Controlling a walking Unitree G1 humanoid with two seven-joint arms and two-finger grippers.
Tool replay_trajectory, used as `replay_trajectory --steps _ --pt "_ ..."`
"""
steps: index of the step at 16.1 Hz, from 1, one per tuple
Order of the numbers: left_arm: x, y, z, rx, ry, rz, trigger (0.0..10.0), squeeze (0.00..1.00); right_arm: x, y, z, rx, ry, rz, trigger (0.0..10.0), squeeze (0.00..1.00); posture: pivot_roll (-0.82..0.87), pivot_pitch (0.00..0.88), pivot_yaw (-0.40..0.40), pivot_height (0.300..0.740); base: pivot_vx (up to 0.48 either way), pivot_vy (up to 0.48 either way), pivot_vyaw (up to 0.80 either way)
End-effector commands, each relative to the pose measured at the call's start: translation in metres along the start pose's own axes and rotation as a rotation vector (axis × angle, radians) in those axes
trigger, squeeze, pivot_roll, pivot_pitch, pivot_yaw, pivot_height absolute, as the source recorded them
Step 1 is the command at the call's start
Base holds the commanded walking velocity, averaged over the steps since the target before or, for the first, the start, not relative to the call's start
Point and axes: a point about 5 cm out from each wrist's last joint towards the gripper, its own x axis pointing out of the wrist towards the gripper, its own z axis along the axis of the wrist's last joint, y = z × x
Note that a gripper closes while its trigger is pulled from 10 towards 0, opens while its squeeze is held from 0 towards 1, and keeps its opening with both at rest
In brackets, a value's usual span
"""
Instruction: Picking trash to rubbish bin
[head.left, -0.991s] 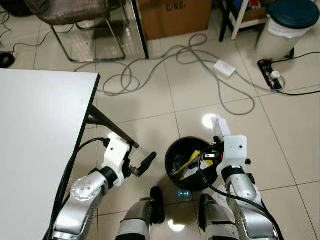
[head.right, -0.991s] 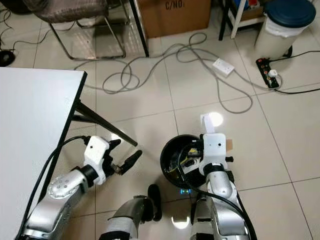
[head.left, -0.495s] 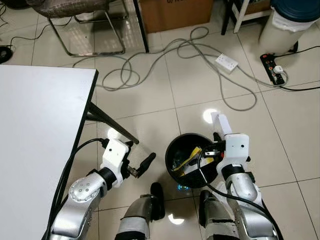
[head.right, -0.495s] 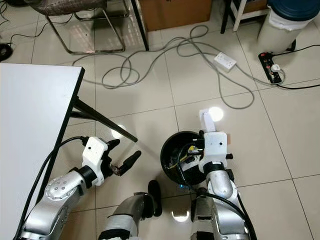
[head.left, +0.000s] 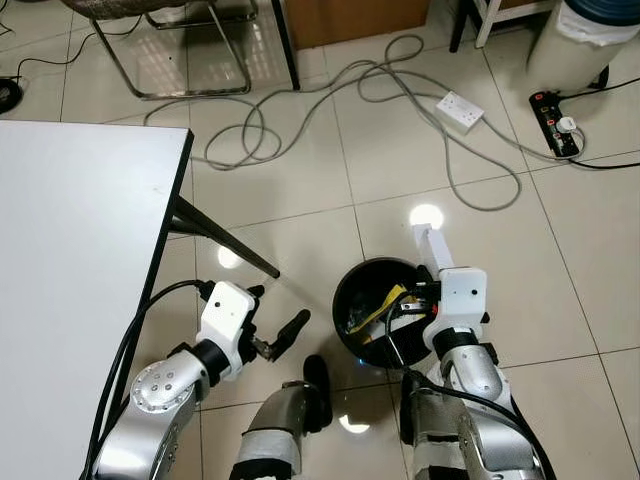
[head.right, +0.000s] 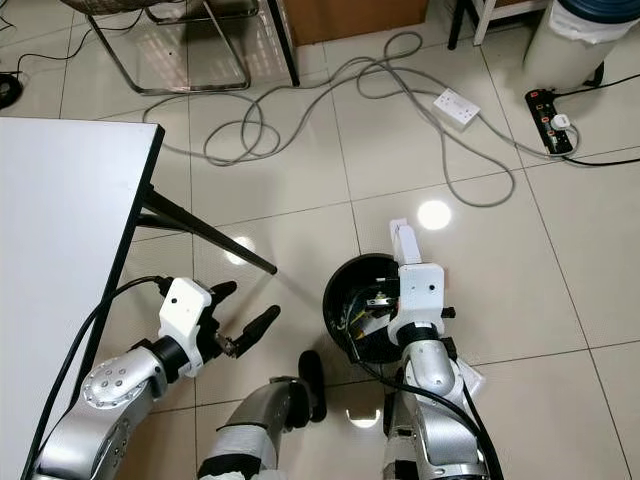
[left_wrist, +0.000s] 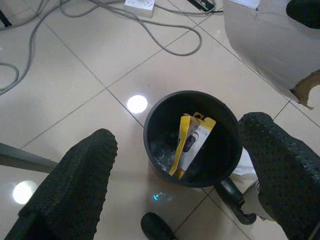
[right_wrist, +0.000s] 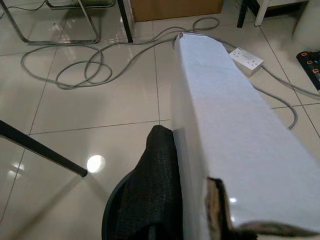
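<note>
The right gripper (head.left: 428, 262) grips a white box (right_wrist: 235, 145) over the bin's (head.left: 352, 300) far rim, long axis pointing away; the bin lies just below; the left gripper (head.left: 278, 332), spread wide, holds nothing beside it.

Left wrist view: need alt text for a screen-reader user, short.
A round black rubbish bin stands on a glossy beige tiled floor, holding a yellow and white package propped upright inside it. The left gripper is open, its two black textured fingers framing the bin, with grey cables across the tiles beyond.
</note>
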Motion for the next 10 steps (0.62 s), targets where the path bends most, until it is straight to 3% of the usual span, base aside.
replay_trajectory --steps 1,10 --pt "-0.0063 -0.0028 -0.0092 -0.019 0.041 -0.007 10.0 0.00 -0.0056 0.0045 -0.0112 0.014 0.038 0.005 10.0 0.00 0.06 0.466 0.193 0.740 0.000 0.000 0.00" --pt "-0.0089 -0.0056 -0.0114 -0.021 0.059 -0.022 10.0 0.00 -0.0075 0.0053 -0.0160 0.022 0.048 -0.003 10.0 0.00 0.06 0.466 0.201 0.740 0.000 0.000 0.00"
